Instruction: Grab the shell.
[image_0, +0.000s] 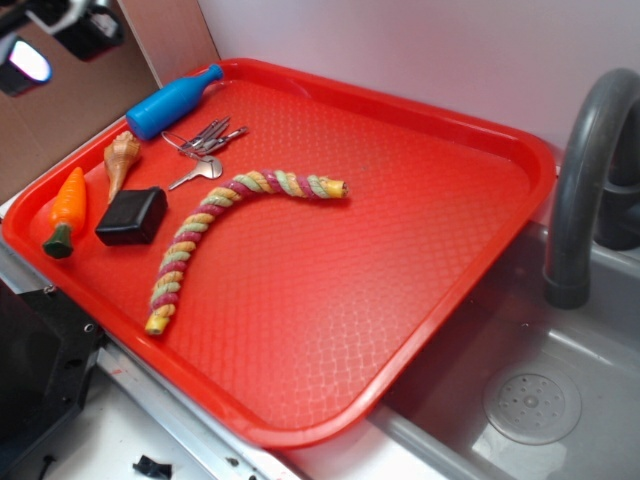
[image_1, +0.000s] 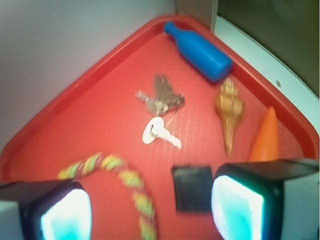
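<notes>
Shell (image_0: 119, 160) (image_1: 229, 108) lying flat on the red tray (image_0: 400, 250) (image_1: 75, 100), near its left rim in the exterior view, wide spiral end toward the blue bottle (image_0: 172, 101) (image_1: 201, 51), pointed tip toward the black box (image_0: 132, 216) (image_1: 192, 187). Not touched by anything; bare tray all round it. Just beside it on the rim side, an orange carrot (image_0: 64, 210) (image_1: 266, 136) with its dark green end pointing to the tray's near edge. On the other side, a bunch of keys (image_0: 203, 138) (image_1: 161, 97) and one single silver key (image_0: 198, 174) (image_1: 159, 133) apart from the bunch. Further into the tray, a long twisted rope (image_0: 215, 235) (image_1: 122, 185) of pink, yellow and green strands, bent in a shallow arc (blurred in the wrist view). Tray resting partly on a pale desk (image_0: 90, 440) and partly over a grey sink (image_0: 560, 380), with a dark grey faucet (image_0: 590, 170) arching up at the right.

Fingers (image_1: 152, 210) spread wide apart, nothing between them, seen at the bottom of the wrist view as two dark blocks with bright cyan pads (image_1: 237, 207). Well above the tray, with the shell ahead and to the right of the gap, not inside it. In the exterior view, both fingertips at the top left corner, spread apart with nothing between them
</notes>
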